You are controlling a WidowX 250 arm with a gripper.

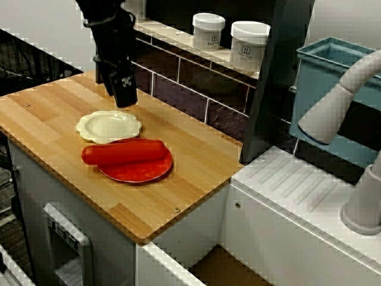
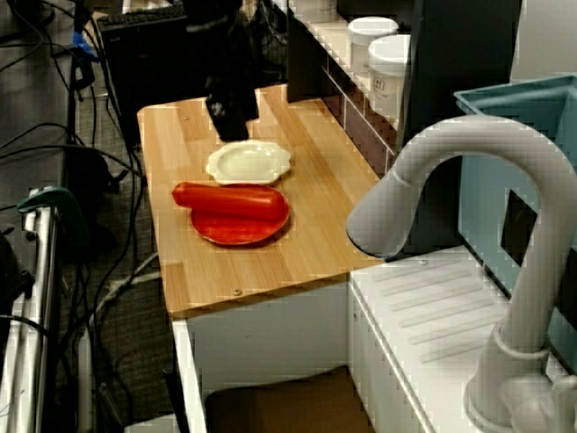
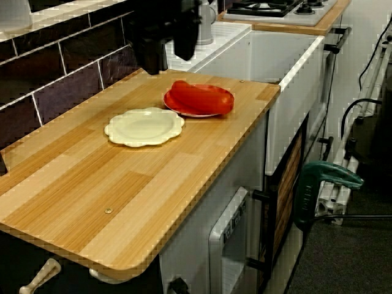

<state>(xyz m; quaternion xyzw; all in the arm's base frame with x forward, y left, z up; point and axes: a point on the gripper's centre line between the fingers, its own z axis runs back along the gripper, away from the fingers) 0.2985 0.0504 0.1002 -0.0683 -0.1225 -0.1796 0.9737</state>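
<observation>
My black gripper hangs just above the back rim of a cream scalloped plate on the wooden counter. Nothing is visibly held, and its dark fingers blur together, so their spacing is unclear. Right in front of the cream plate, a long red sausage lies across a red plate. The view from the sink end has the gripper behind the cream plate, with the sausage nearer. Looking along the counter, the gripper hangs above the cream plate.
Two white lidded jars stand on the ledge above the dark tiled wall. A teal bin, a grey faucet and a white ribbed drainboard lie to the right of the counter. A dark post rises at the counter's back right.
</observation>
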